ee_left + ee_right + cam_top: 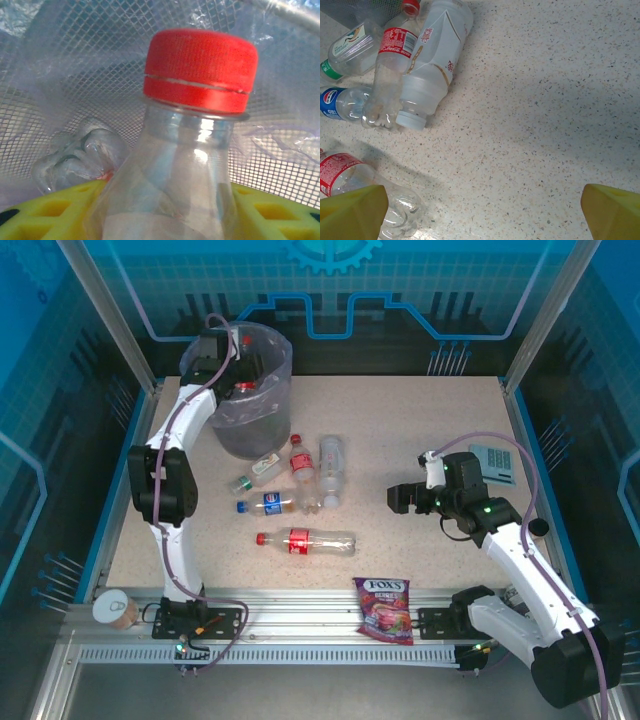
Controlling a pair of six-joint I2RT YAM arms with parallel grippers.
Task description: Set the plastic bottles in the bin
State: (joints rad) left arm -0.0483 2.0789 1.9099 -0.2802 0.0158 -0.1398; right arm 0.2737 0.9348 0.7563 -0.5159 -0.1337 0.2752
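A red-capped bottle (190, 150) stood upright between the left gripper's (222, 352) yellow fingers (45, 215), at the bin's (278, 352) mouth (clenched or released, I could not tell). The right gripper (398, 498) hung wide open over the counter (400, 420), right of the loose bottles (305, 540).

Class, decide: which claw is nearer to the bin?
Left. The left claw is above the bin, a red-capped bottle between its fingers; the right claw is open over the table, far to its right.
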